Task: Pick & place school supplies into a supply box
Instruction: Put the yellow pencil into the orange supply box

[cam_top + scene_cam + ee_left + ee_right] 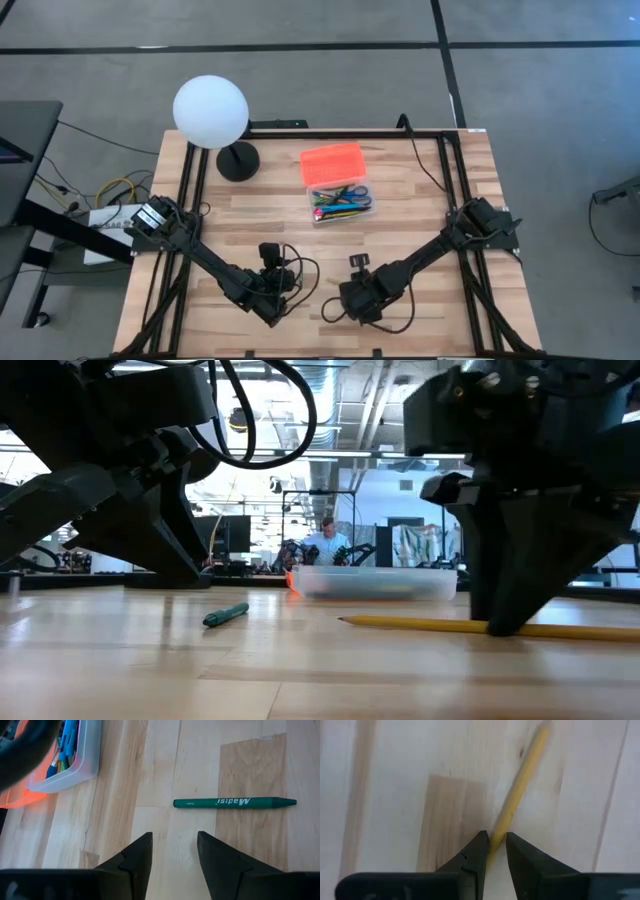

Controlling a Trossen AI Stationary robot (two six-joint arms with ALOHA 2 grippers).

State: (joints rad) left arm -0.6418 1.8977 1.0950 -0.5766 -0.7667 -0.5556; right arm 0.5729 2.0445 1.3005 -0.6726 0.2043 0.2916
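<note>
Right gripper (494, 851) sat lowest and closest in the low view, tips down on the table (300, 680), jaws drawn in to a narrow gap with a yellow pencil (520, 790) lying between them. Both fingertips (477, 847) nearly pressed the pencil's sides; the shaft ran out ahead of the jaws at a slant. In the low view the pencil lay flat on the wood, its sharpened point sticking out to one side of the gripper. Grip read as not yet clenched on the pencil, pencil not lifted.

Left gripper (174, 851) hovered low over the table with jaws partly open and nothing between them. A green marker (235, 802) lay on the wood just ahead of the fingertips (142, 847), crosswise to the jaw line, apart from both fingers, white lettering along its barrel.

Supply box (340, 203) stood well ahead of both grippers, farther up the table, its clear tray holding a jumble of pens and blue-handled scissors (352, 195). Orange lid (332, 164) lay against the box's far edge. From the left wrist the tray corner showed off to one side beyond the jaws.

White globe lamp (210, 112) stood beyond the left arm, beside the box.
</note>
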